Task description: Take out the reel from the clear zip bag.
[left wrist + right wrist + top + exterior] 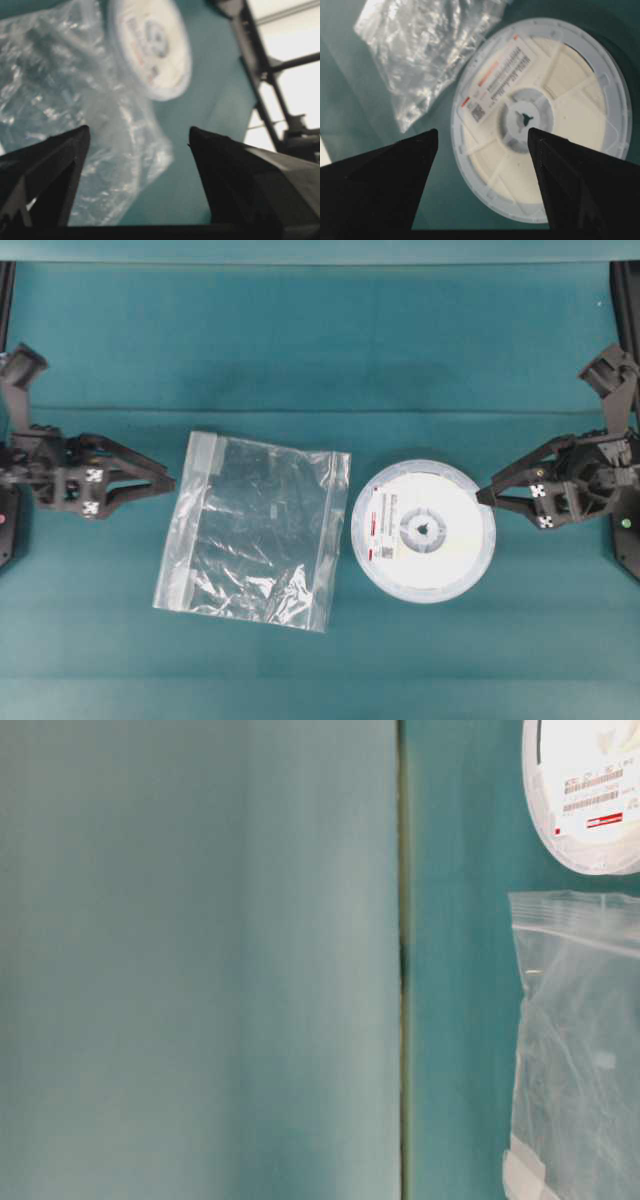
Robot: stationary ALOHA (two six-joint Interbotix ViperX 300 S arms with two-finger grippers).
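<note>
On the teal cloth surface (320,340), the crinkly transparent clear zip bag (255,530) lies empty just beside the flat, rigid white reel (424,530), already outside it, so we judge that the spread, empty left claw (172,483) and right claw (482,497) need only withdraw without snagging either.

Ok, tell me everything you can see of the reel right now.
The reel is a flat round disc of white plastic with a pale translucent rim, a grey hub with a small central hole, and a white printed label with a red mark. It lies flat on the teal table, fully outside the clear zip bag, just to the bag's right in the overhead view. Nothing grips it; the right gripper sits open beside its edge.
</note>
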